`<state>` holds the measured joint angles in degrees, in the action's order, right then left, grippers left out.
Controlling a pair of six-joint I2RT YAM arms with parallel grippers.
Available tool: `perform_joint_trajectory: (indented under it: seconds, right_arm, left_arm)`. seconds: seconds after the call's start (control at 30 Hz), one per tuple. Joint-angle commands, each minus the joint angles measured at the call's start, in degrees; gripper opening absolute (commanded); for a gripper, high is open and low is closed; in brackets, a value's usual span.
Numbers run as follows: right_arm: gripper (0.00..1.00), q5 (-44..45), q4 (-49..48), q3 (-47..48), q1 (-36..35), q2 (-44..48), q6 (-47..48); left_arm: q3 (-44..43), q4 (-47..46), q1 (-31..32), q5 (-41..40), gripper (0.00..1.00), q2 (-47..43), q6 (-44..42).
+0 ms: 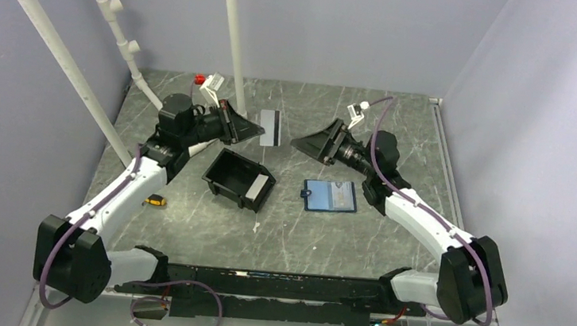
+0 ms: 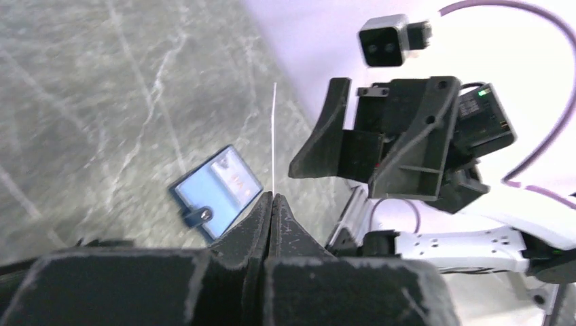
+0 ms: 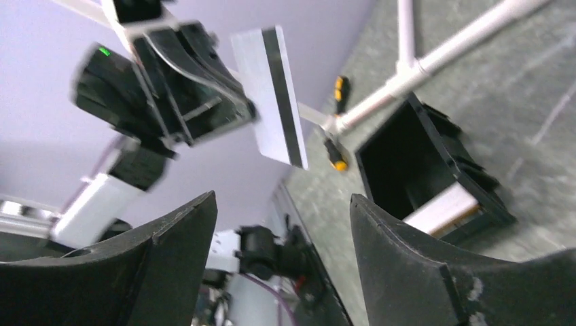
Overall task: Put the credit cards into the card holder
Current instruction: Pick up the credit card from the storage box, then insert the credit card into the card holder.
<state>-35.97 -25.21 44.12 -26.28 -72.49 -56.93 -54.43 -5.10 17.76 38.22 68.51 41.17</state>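
left gripper point(image 1: 259, 134) clamped shut on the pale credit card point(image 1: 270, 127), raised toward my right gripper point(image 1: 297, 142). right jaws wide, empty, probably awaiting handover. card holder point(image 1: 330, 196) lay open on the right.

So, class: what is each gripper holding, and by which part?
Left gripper pinches the pale striped card by its long edge opposite the stripe. Right gripper is open, holding nothing.

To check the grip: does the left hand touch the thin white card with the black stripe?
Touching. The right wrist view shows the left hand clamping the white card by its edge.
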Motion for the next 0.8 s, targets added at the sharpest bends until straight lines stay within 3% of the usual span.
perform_joint_trajectory:
  seconds: [0.0,0.43,0.6,0.63,0.7,0.73,0.77]
  right_arm:
    - [0.71,-2.6,-22.8,-2.7,1.6,-1.8,-15.4]
    - [0.46,-1.8,-30.5,-4.0,2.9,-3.5,-19.3]
    - [0.11,-5.3,-30.2,-6.6,6.6,-2.6,-19.8]
    - [0.06,-7.0,-27.4,-7.4,8.2,-1.7,-17.9]
    - [0.0,-10.2,-14.3,-8.0,12.3,1.1,-9.3]
    - [0.0,-10.0,-3.1,-7.5,14.4,2.9,-2.1]
    - [0.0,-7.5,15.3,-5.5,16.1,4.9,8.2]
  left_arm:
    - [2.5,-26.6,2.0,1.5,0.0,1.0,12.8]
    - [4.3,-32.8,7.9,0.4,0.0,5.7,15.9]
    - [4.2,-32.0,9.1,1.5,0.0,8.3,16.5]
    - [3.3,-28.8,9.3,1.6,0.05,8.9,15.6]
    - [0.7,-15.5,9.7,0.2,0.31,10.2,11.3]
    - [-1.8,-7.2,10.1,-1.6,0.43,10.9,8.1]
    - [-3.9,0.8,10.5,-4.0,0.53,12.3,5.0]
